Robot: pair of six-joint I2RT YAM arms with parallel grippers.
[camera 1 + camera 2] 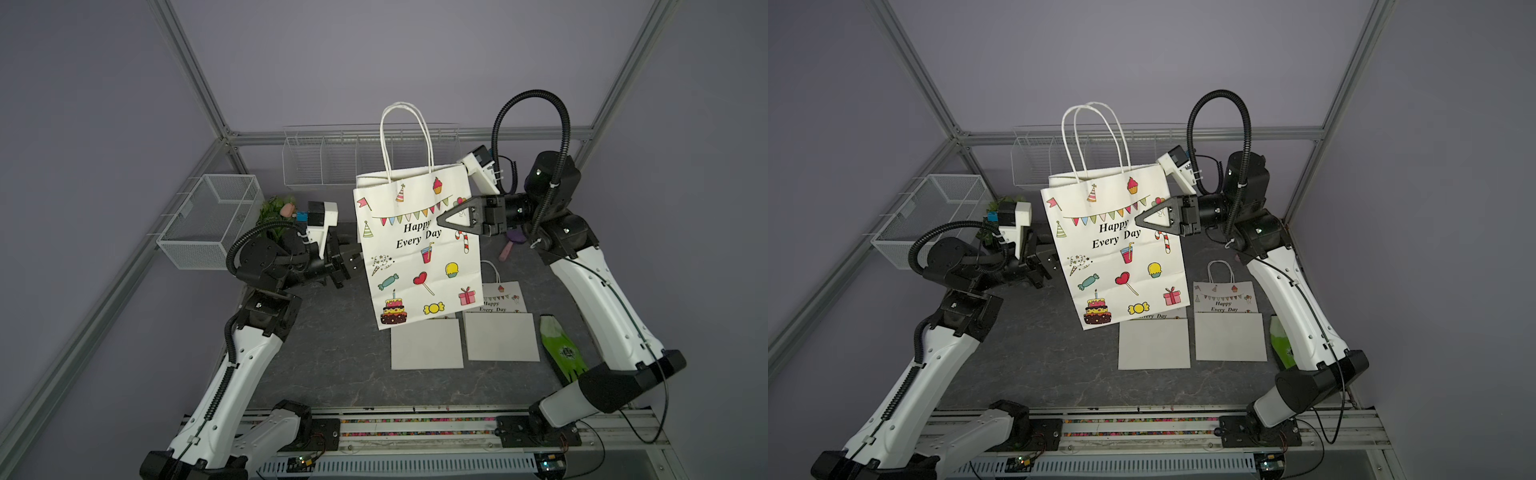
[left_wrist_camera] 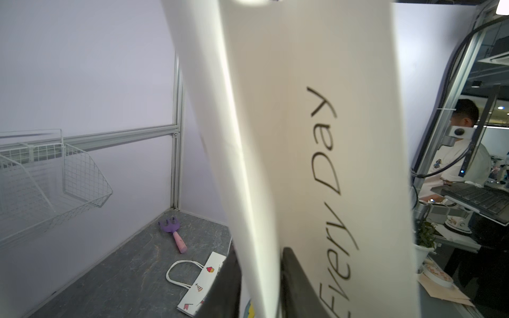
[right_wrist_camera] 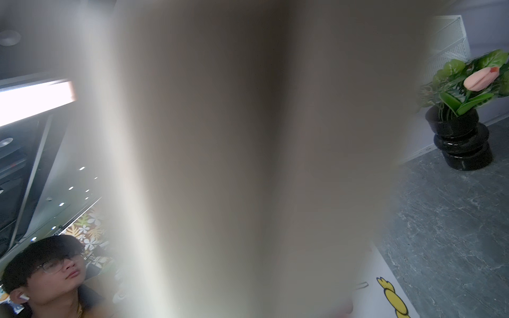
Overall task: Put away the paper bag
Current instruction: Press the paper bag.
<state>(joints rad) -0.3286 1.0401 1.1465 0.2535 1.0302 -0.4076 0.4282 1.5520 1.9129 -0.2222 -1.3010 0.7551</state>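
Note:
A white paper bag [image 1: 415, 257] printed "Happy Every Day", with party pictures and twisted white handles, hangs upright and slightly tilted above the table in both top views [image 1: 1121, 257]. My right gripper [image 1: 441, 220] is shut on the bag's upper right edge, one black finger lying across the printed front. In the right wrist view the bag's paper [image 3: 248, 165] fills the frame as a blur and hides the jaws. My left gripper [image 2: 260, 286] is at the bag's left side. Its two dark fingers [image 2: 228, 289] are closing on a side fold of the bag [image 2: 303, 137] from both sides.
Two flat folded bags [image 1: 428, 345] [image 1: 500, 332] lie under the hanging bag, with a green packet [image 1: 561, 353] to their right. A purple toy rake [image 2: 173, 231] lies at the back right. A mesh basket [image 1: 208, 220] hangs at left, a wire rack [image 1: 324, 158] on the back wall, and a potted plant [image 3: 460, 137] stands back left.

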